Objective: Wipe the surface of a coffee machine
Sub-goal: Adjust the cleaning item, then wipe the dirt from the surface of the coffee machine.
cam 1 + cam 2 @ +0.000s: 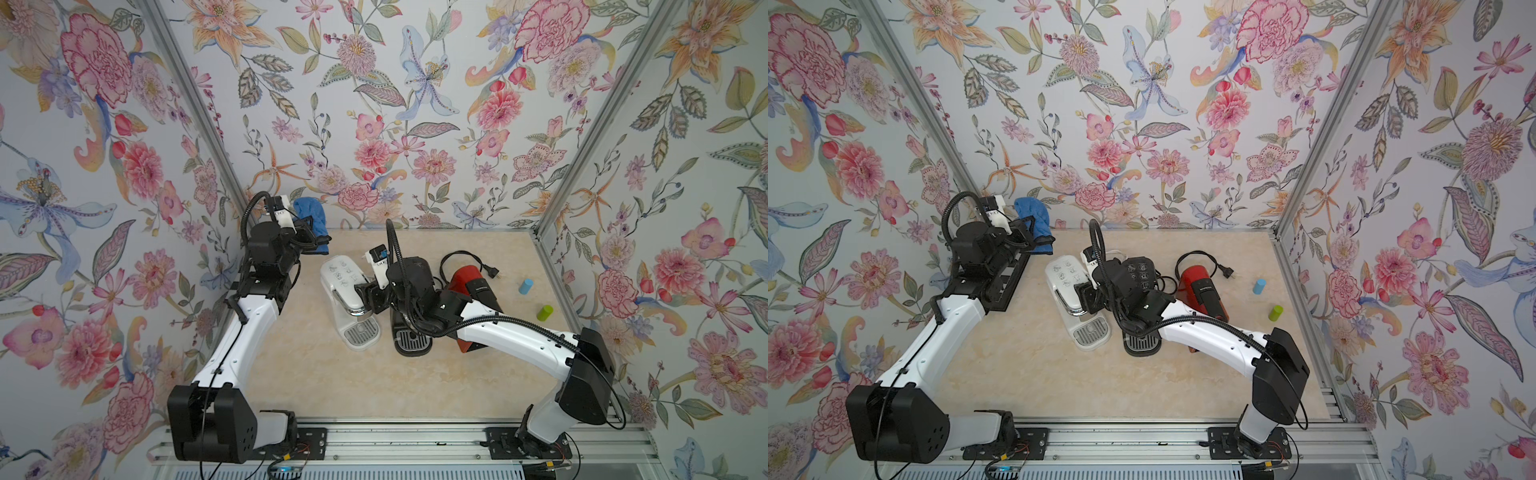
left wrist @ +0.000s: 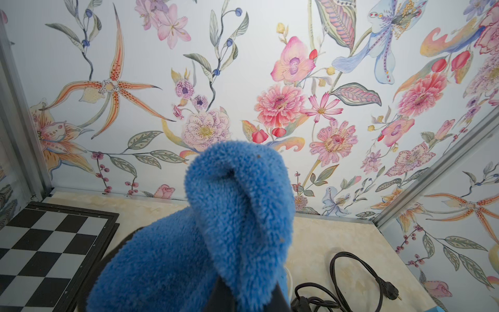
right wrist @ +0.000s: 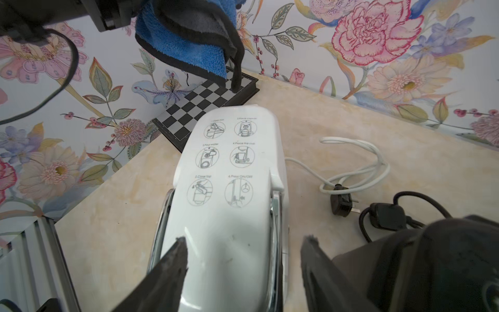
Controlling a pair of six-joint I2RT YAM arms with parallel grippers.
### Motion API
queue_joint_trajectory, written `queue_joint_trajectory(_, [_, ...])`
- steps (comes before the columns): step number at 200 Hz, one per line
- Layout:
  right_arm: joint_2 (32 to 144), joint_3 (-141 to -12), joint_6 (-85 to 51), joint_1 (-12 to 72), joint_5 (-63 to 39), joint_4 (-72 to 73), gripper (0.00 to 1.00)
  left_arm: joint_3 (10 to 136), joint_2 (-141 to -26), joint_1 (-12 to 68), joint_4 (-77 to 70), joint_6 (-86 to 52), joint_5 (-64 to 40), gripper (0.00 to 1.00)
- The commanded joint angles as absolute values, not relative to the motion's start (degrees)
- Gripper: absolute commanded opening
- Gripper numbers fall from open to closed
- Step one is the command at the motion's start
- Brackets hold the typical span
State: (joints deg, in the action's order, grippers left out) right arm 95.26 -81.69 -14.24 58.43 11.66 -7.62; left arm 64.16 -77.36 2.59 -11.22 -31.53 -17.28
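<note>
The white coffee machine (image 1: 347, 299) stands in the middle of the table (image 1: 311, 382); its long side runs from the back wall to the front rail; its drip tray end points at the rail (turned a little to the robot's right). The right arm comes in from the front right corner, bent at the elbow, and passes over the black coffee machine (image 1: 1142, 270); the right gripper (image 3: 243, 259) is let go, jaws wide apart, one finger on each side of the white top; I cannot tell if they touch it. The left arm is lifted high by the back left corner; the left gripper (image 1: 316, 240) is squeezed tight on the blue cloth (image 1: 309, 216), up above the chessboard (image 3: 205, 100). The black machine sits just beside the white one on its right; open table lies in front of it.
</note>
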Motion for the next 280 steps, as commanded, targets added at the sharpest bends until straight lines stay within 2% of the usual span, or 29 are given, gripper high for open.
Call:
queue_joint_trajectory(1, [97.1, -84.6, -9.3, 58.6, 15.6, -11.5, 0.67, 61.7, -79.4, 1.6, -17.0, -36.4, -26.9, 0.0])
queue_joint_trajectory(90, [99.6, -84.6, -8.6, 57.3, 14.8, -11.7, 0.66, 49.2, -77.1, 0.4, -30.0, -48.2, -37.4, 0.0])
queue_joint_trajectory(142, [102.2, -86.0, -7.6, 57.0, 15.0, -11.8, 0.66, 49.9, -84.9, -0.6, -38.4, -53.6, -44.5, 0.0])
queue_joint_trajectory(239, [103.6, -85.0, -9.6, 57.2, 13.3, -11.9, 0.65, 42.2, -87.2, -0.7, -37.7, -48.9, -37.9, 0.0])
queue_joint_trajectory(280, [103.9, -84.9, -9.7, 57.3, 12.9, -12.0, 0.64, 34.8, -91.6, -1.3, -53.6, -54.0, -40.0, 0.0])
